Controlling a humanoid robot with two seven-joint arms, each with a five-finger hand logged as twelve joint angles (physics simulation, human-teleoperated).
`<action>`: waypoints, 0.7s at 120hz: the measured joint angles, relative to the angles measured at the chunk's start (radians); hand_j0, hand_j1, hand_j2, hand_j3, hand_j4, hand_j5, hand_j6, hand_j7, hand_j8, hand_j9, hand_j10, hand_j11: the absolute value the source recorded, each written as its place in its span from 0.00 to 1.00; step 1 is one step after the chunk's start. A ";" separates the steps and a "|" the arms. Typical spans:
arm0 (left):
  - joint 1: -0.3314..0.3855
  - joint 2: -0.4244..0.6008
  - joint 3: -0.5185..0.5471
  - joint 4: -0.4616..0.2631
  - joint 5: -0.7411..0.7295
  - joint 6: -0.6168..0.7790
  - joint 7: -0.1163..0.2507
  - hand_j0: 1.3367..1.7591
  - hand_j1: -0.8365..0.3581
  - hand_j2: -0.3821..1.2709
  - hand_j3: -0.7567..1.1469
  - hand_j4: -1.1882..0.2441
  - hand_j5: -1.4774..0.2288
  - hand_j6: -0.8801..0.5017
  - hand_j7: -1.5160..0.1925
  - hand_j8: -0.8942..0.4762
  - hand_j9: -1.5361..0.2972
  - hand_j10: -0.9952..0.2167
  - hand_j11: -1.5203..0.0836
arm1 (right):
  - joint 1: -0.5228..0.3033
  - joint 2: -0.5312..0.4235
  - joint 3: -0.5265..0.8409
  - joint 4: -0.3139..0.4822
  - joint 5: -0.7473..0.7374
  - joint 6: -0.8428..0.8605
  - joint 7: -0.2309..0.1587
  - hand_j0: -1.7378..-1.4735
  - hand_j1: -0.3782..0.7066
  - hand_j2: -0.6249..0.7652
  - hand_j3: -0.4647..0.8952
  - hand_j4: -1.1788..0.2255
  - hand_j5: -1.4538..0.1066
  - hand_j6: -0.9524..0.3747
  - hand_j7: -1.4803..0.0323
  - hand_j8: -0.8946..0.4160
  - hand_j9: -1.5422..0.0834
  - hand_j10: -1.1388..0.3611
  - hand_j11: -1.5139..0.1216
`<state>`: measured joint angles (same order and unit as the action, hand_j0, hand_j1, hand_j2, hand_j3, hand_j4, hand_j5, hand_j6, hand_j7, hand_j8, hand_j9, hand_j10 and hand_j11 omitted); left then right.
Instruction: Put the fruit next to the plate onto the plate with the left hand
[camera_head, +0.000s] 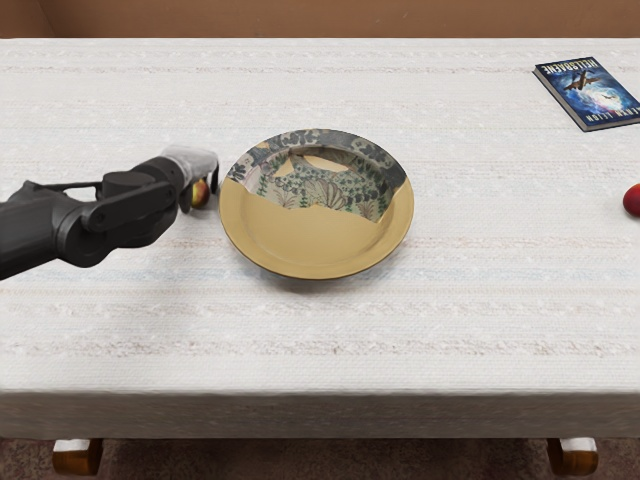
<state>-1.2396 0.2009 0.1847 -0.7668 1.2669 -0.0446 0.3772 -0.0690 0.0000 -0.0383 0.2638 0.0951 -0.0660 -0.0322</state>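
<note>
Fingers (185, 202): curled downward and closed on the fruit; a dark fingertip is seen at each side of it.
Left hand (190, 165): held low at the plate's left rim, pale back turned upward.
Fruit (201, 192): small, red and yellow, gripped under the hand just left of the plate, not on it; whether it is lifted cannot be told.
Left arm (70, 220): dark, stretched in from the left edge.
Plate (310, 240): yellow, leaf-patterned at the far side, set mid-counter.
Counter (320, 340): covered in white cloth.
Book (588, 92): laid at the far right corner.
Red object (632, 200): cut off by the right edge.
</note>
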 joint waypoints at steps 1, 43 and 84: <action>0.000 0.000 0.000 0.000 0.000 0.000 0.000 0.75 0.45 0.34 0.40 0.38 0.40 0.30 0.41 0.30 0.38 0.31 0.43 | 0.000 0.000 0.000 0.000 0.000 0.000 0.000 0.30 0.06 0.44 0.34 0.82 0.90 0.69 0.95 0.66 0.92 0.74 0.90; -0.012 0.009 0.006 0.003 -0.003 -0.006 0.001 0.73 0.36 0.45 0.41 0.48 0.23 0.45 0.24 0.42 0.23 0.16 0.25 | 0.000 0.000 0.000 0.000 0.000 0.000 0.000 0.30 0.06 0.44 0.34 0.82 0.90 0.69 0.95 0.66 0.92 0.74 0.90; -0.172 0.088 -0.001 -0.070 -0.078 -0.040 0.003 0.72 0.42 0.45 0.40 0.45 0.21 0.41 0.22 0.38 0.19 0.13 0.21 | 0.000 0.000 0.000 0.000 0.000 0.000 0.000 0.30 0.06 0.44 0.34 0.82 0.90 0.69 0.95 0.66 0.92 0.74 0.90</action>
<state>-1.4114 0.2885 0.1836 -0.8367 1.1891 -0.0842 0.3798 -0.0690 0.0000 -0.0383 0.2638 0.0951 -0.0660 -0.0322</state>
